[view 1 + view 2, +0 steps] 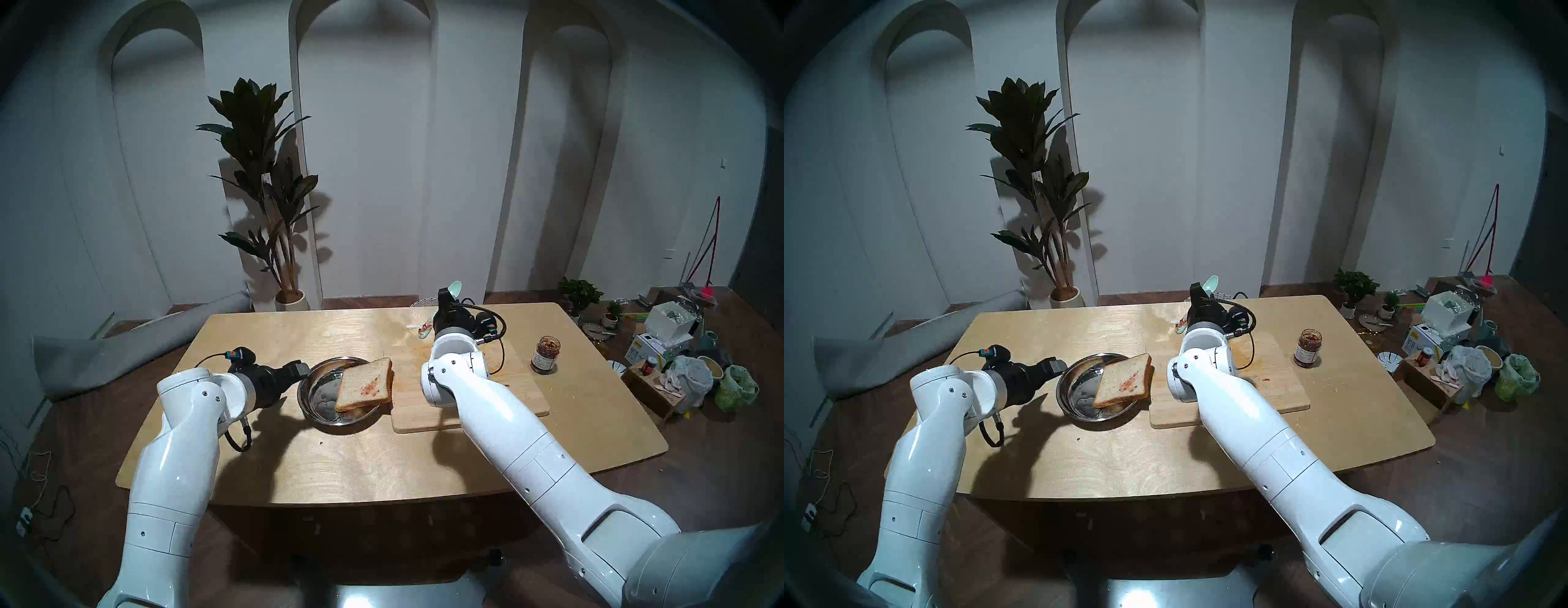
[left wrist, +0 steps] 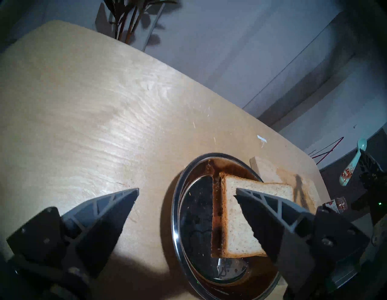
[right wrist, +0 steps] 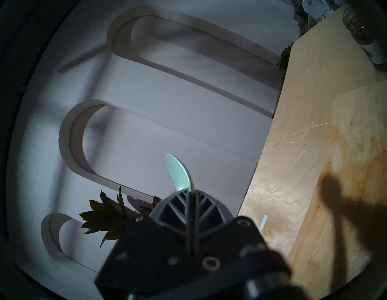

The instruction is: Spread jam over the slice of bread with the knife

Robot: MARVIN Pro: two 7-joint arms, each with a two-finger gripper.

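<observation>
Leaning on steel plate (image 1: 316, 407) rim, jam-smeared bread (image 1: 365, 384) beside left gripper (image 2: 186, 193), jaws spread, empty; right gripper (image 3: 191, 191) clamps green knife (image 3: 178, 173) above table (image 1: 263, 339); jam jar (image 1: 545, 354) stands apart.

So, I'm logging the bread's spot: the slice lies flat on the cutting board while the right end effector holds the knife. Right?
Not quite. The slice of bread leans on the rim of the metal plate, beside the cutting board, as head stereo left shows. The right end effector does hold the knife.
</observation>
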